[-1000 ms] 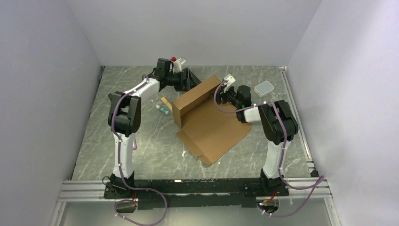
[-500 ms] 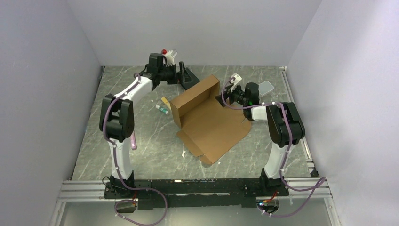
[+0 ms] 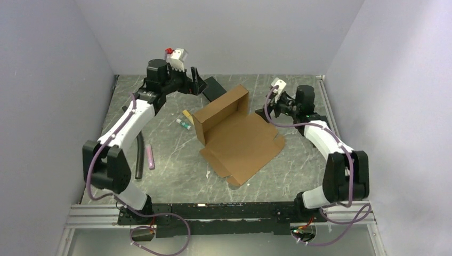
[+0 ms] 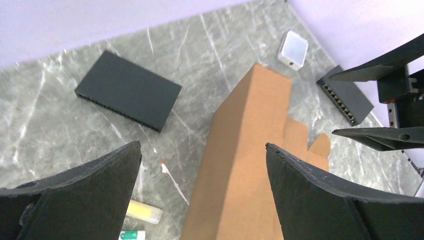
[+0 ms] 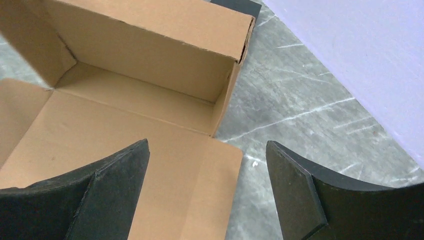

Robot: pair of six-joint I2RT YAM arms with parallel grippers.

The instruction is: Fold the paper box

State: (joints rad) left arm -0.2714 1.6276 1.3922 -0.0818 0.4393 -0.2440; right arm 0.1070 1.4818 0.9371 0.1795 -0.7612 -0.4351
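so the cardboard box [image 3: 234, 130] sits half folded between my arms, back wall up, left gripper [image 4: 202, 146] above that wall, right gripper [image 5: 207, 144] over its right corner, both spread wide holding nothing, i'd guess ready for the next flap

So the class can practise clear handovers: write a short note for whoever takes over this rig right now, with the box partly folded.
Left gripper: open, empty, raised by the box's far-left side.
Right gripper: open, empty, at the box's right side, looking into it.
Box: mid-table, between the arms; neither gripper touches it.
Done: the walls at the far end stand up as a shallow tray.
Left: the large near panel lies flat with its tabs unfolded; it probably needs folding over and tucking in.
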